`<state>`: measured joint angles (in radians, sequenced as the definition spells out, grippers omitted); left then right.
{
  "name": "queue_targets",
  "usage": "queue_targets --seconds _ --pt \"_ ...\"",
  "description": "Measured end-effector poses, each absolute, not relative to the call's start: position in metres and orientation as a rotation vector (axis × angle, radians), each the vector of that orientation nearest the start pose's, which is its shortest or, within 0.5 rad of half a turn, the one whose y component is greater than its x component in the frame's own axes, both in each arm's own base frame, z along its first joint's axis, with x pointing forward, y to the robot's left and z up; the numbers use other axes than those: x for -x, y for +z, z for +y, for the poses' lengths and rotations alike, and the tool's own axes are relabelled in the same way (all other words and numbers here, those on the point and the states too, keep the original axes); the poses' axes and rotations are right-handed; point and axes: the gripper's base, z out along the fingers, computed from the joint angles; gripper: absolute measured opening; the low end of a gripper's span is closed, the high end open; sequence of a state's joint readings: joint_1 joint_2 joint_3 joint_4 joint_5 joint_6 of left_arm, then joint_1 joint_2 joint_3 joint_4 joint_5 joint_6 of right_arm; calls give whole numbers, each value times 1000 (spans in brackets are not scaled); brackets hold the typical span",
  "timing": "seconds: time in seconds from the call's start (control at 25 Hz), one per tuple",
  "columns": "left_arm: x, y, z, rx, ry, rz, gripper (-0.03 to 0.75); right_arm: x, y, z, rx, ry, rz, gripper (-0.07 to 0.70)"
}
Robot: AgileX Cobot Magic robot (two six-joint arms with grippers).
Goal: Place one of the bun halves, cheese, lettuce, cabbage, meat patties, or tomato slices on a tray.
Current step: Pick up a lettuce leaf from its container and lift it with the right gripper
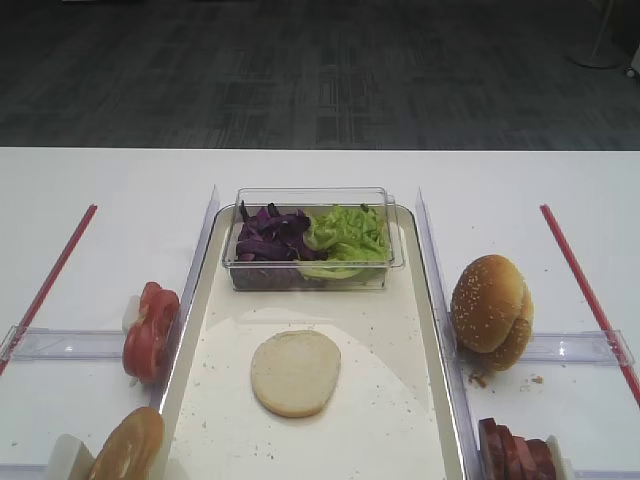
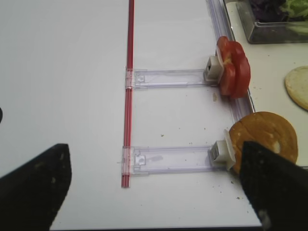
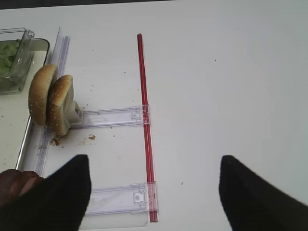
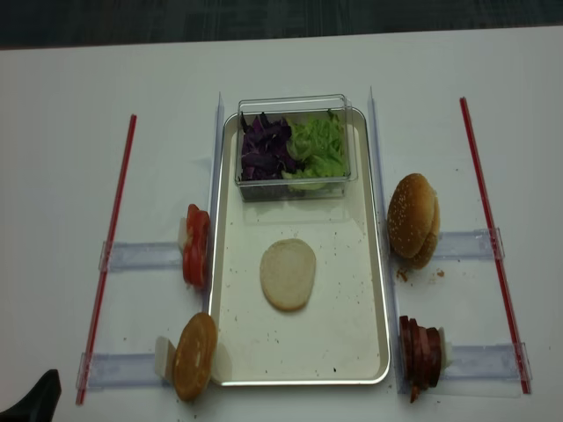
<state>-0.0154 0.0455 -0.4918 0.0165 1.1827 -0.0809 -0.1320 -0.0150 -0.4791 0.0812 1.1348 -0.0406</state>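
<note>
One bun half (image 1: pixel 295 372) lies cut face up in the middle of the cream tray (image 1: pixel 400 330). Two sesame bun halves (image 1: pixel 490 312) stand on edge right of it, with the meat patties (image 1: pixel 515 450) nearer. Tomato slices (image 1: pixel 150 330) and orange-brown cheese rounds (image 1: pixel 128 445) stand left of the tray. Purple cabbage (image 1: pixel 268 235) and green lettuce (image 1: pixel 348 232) fill a clear tub. My right gripper (image 3: pixel 154 192) is open over bare table right of the buns (image 3: pixel 50 98). My left gripper (image 2: pixel 154 192) is open over the table beside the cheese (image 2: pixel 264 139). Both are empty.
The clear tub (image 1: pixel 312 195) sits at the tray's far end. Clear plastic rails (image 1: pixel 60 343) hold the food stacks on both sides, and a red strip (image 1: pixel 585 290) runs outside each row. A dark gripper tip (image 4: pixel 35 397) shows at the near left corner.
</note>
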Motion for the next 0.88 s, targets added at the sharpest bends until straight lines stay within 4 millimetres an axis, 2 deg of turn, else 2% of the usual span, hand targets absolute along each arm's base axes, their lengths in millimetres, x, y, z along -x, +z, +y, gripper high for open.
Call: queue_targets --seconds 0.68,0.88 --pt "3 266 1 74 -33 2219 653 7 266 8 -90 -4 2119 571" --pt "3 266 1 74 -33 2219 653 -7 266 6 -99 6 2219 571"
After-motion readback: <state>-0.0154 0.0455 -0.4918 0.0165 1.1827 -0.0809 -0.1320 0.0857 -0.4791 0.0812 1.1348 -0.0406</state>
